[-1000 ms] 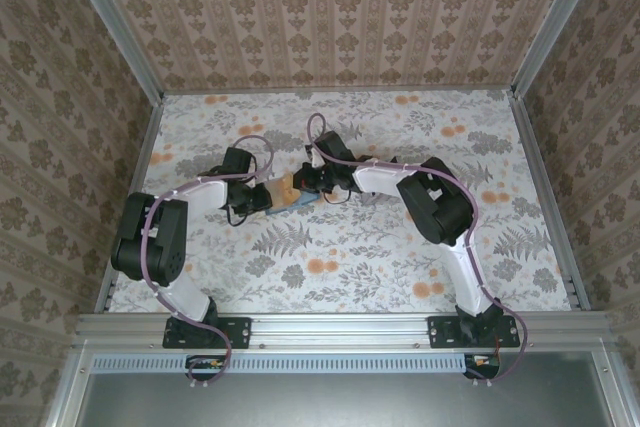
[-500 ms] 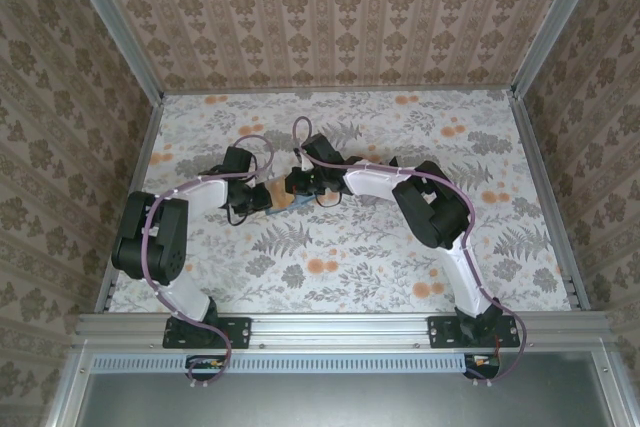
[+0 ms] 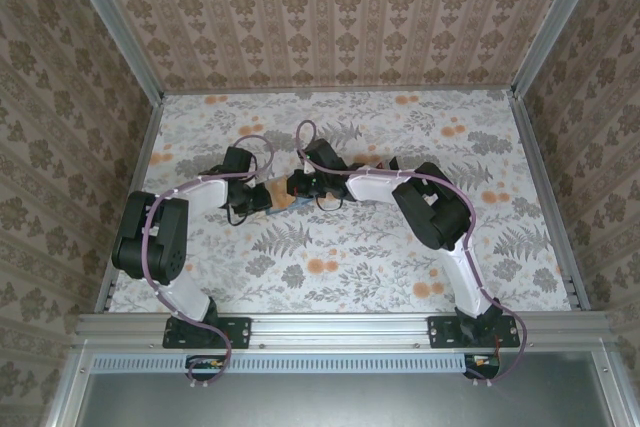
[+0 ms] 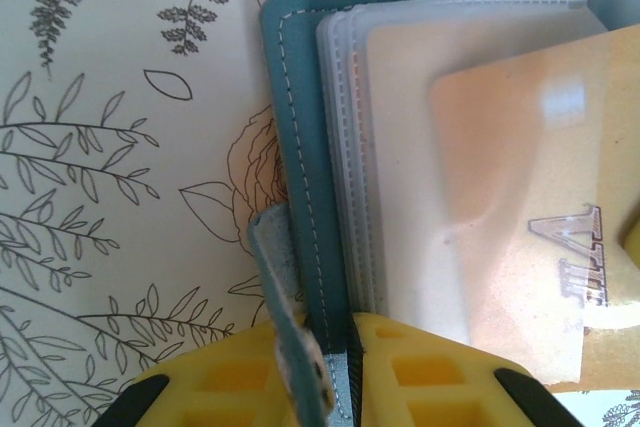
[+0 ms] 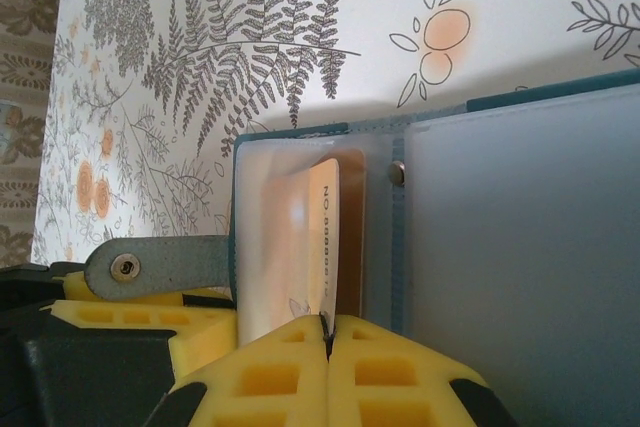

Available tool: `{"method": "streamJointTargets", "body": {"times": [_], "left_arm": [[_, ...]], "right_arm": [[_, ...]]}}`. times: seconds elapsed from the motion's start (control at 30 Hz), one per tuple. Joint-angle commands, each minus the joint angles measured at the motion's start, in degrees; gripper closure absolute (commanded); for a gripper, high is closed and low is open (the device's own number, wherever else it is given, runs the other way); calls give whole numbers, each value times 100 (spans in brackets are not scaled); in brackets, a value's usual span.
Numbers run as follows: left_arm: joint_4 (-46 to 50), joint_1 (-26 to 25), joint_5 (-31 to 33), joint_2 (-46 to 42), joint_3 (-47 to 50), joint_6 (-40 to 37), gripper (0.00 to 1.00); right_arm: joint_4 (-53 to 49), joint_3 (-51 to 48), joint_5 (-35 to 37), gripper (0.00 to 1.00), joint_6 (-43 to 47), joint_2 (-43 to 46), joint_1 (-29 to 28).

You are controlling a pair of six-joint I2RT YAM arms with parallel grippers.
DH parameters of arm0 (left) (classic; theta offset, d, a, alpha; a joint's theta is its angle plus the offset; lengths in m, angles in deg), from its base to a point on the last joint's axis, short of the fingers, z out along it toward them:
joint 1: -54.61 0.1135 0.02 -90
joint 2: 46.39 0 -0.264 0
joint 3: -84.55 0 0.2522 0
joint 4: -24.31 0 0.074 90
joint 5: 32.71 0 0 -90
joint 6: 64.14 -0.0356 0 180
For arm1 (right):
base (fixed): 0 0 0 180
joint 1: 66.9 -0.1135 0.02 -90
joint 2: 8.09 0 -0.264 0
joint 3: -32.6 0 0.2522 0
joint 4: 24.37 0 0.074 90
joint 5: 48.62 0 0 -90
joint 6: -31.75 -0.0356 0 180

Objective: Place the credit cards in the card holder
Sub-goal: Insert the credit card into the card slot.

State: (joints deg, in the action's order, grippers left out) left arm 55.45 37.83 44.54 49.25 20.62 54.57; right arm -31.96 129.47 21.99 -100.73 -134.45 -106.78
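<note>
Tan credit card, pinched by right gripper, overlaps card holder.

White-and-black arms carry purple cables and yellow jaws.

We see the white-and-black left arm and right arm bent inward over the flower-printed tabletop. The left gripper and right gripper meet near its middle, with a small flat teal-and-tan wallet between them.
</note>
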Motion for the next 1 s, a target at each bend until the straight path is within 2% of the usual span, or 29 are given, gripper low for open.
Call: {"method": "streamJointTargets", "body": {"times": [0.0, 0.47, 0.97], "left_arm": [[129, -70, -61, 203, -9, -4, 81], [105, -70, -89, 239, -1, 3, 82], [95, -104, -87, 289, -22, 18, 82]], "right_arm": [[-82, -267, 441, 100, -138, -37, 4], [413, -533, 464, 100, -330, -132, 103], [-193, -62, 296, 100, 18, -424, -252]]}}
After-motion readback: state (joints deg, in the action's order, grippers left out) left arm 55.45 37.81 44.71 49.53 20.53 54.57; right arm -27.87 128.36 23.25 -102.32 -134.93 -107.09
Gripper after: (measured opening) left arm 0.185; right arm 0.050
